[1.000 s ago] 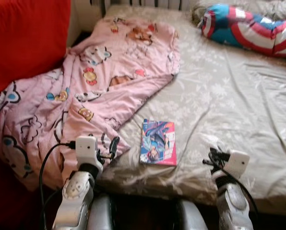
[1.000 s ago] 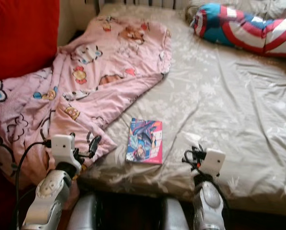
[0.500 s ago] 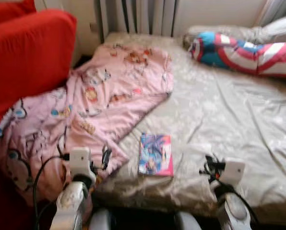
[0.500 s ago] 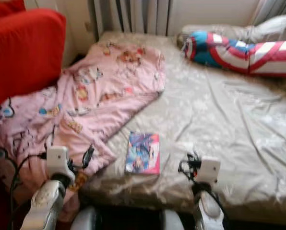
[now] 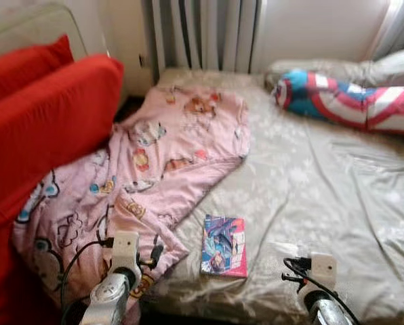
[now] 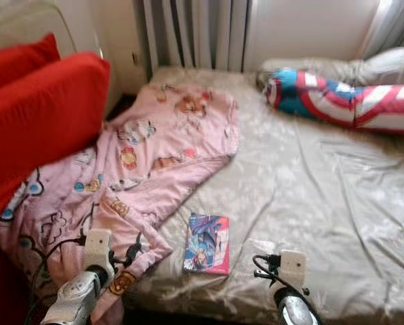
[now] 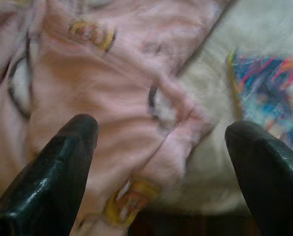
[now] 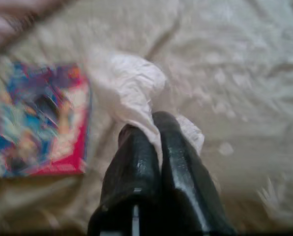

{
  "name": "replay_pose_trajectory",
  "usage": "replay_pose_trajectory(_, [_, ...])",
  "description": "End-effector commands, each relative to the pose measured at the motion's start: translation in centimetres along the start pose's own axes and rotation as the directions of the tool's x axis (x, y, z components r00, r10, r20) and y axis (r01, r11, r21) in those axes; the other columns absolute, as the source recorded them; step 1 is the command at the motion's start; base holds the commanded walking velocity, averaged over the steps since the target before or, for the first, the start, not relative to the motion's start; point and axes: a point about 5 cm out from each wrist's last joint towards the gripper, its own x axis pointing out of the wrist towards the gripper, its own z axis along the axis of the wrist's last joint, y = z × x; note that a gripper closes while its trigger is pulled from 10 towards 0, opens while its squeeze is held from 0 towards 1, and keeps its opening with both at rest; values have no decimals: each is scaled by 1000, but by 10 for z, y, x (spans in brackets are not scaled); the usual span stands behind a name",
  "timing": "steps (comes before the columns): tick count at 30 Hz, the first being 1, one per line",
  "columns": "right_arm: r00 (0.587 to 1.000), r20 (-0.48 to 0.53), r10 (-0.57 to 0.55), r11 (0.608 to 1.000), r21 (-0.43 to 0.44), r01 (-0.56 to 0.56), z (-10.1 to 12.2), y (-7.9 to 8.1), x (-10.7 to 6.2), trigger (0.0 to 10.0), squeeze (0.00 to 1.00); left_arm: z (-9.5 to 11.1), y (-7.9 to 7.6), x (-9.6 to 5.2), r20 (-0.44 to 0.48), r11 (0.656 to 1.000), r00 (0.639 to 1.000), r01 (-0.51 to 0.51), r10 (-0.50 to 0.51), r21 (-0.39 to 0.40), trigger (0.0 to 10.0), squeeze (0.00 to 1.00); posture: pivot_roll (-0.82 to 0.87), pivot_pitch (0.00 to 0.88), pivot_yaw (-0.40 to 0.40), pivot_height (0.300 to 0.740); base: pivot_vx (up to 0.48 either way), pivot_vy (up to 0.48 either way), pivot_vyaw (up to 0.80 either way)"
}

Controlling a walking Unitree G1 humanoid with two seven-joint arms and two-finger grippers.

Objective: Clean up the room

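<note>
1. I am standing at the foot of the bed point(image 5: 337, 189); its beige sheet is rumpled and strewn, so the tidying looks barely begun.
2. The red cushions point(image 5: 39, 128) are stacked along the bed's left side, pressing against the blanket.
3. The pink cartoon blanket point(image 5: 154, 162) lies crumpled across the left half, its lower corner spilling over the near edge. I judge it needs straightening or folding.
4. A blue, red and white striped bolster point(image 5: 344, 101) rests at the far right by the pillows.
5. A colourful book point(image 5: 224, 245) lies flat on the sheet near the front edge, between my two arms, just beside the blanket corner. It is not yet put away.
6. My left gripper point(image 7: 161, 142) hovers over the blanket corner, fingers spread wide and empty.
7. My right gripper point(image 8: 154, 132) has its fingers pressed together on a small crumpled white tissue point(image 8: 134, 88), beside the book.
</note>
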Motion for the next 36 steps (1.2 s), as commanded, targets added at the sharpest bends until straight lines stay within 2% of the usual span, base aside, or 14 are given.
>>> replay_pose_trajectory(1, [994,-106,-13,1000,-12,12,-20,-3,-6,10000,0,-24,-5,-4,-110,1000,994,20,-19,11,10000,0,-34,0,-36,740,0,0,0])
replay_pose_trajectory(2, [987,-159,-30,1000,4,31,-30,-6,-10,10000,0,-32,-9,-6,-155,1000,988,29,-29,4,10000,0,-33,0,-39,740,0,0,0])
replay_pose_trajectory(3, [987,-159,-30,1000,4,31,-30,-6,-10,10000,0,-32,-9,-6,-155,1000,988,29,-29,4,10000,0,-33,0,-39,740,0,0,0])
replay_pose_trajectory(4, [979,-198,-53,998,19,58,-38,-8,-13,10000,0,-39,-11,-7,-193,999,981,36,-33,11,10000,0,-36,0,-37,740,0,0,0])
replay_pose_trajectory(8, [965,-251,-79,996,14,85,-48,-9,-17,10000,0,-50,-9,-10,-252,1000,968,21,-15,18,10000,0,-48,0,-27,740,0,0,0])
replay_pose_trajectory(10, [964,-252,-83,995,40,96,-49,-6,-17,10000,0,-59,-4,-15,-290,1000,957,-12,16,18,10000,0,-60,0,-24,740,0,0,0])
replay_pose_trajectory(14, [965,-248,-83,993,61,101,-48,-3,-16,10000,0,-65,5,-20,-300,999,953,-38,37,1,10000,0,-67,8,-25,740,0,0,0])
replay_pose_trajectory(18, [965,-259,-31,999,9,35,-47,7,-14,10000,0,-71,14,-26,-315,999,948,-29,35,25,10000,0,-55,31,-29,740,0,0,0])
replay_pose_trajectory(21, [963,-269,-3,999,-35,-6,-48,13,-13,10000,0,-75,21,-30,-323,998,944,-66,64,7,10000,0,-54,37,-32,740,0,0,763])
replay_pose_trajectory(25, [961,-276,9,999,-27,-18,-49,17,-13,10000,0,-81,26,-35,-334,995,939,-95,87,-7,10000,0,-54,42,-32,740,0,0,800])
replay_pose_trajectory(28, [960,-281,9,999,-29,-18,-51,18,-14,10000,0,-83,28,-37,-340,995,936,-102,92,-10,10000,0,-52,50,-33,740,0,0,800])
replay_pose_trajectory(36, [954,-299,4,999,-44,-18,-55,17,-16,10000,0,-72,19,-27,-325,996,942,-92,83,-11,10000,0,-52,57,-38,740,0,0,800])
